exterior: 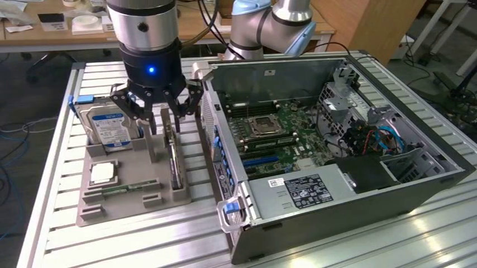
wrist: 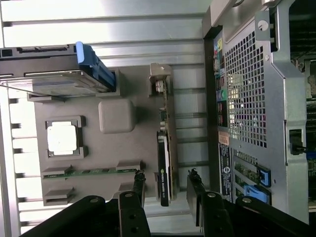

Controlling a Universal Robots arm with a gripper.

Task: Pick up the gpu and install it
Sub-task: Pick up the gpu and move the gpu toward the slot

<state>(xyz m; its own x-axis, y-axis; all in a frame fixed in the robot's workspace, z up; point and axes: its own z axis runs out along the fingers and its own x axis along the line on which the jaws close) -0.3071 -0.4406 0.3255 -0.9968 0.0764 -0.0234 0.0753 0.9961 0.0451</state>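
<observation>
Gripper [exterior: 165, 117] [wrist: 167, 187]: hovering over the grey tray [exterior: 127, 195], jaws standing wide, gripping nothing.
Gpu [exterior: 173, 162] [wrist: 164, 163]: standing on edge in its tray slot, lining up between the two fingers, a gap showing on each side.
Hard drive [exterior: 108, 128]: sitting upright outside one finger.
Computer case [exterior: 335, 212]: lying open outside the other finger.

a ribbed aluminium table top [exterior: 111, 245] spreads across the foreground, its slats catching pale glare [exterior: 436, 223] toward the exterior view's right. behind it stands a wooden desk [exterior: 44, 34] carrying small white boxes [exterior: 86, 23] (their contents cannot be told). a wooden cabinet [exterior: 369, 22] rises at the back. the floor [exterior: 26, 95] is dull grey, with loose cables [exterior: 11, 137] trailing at the exterior view's left.
</observation>
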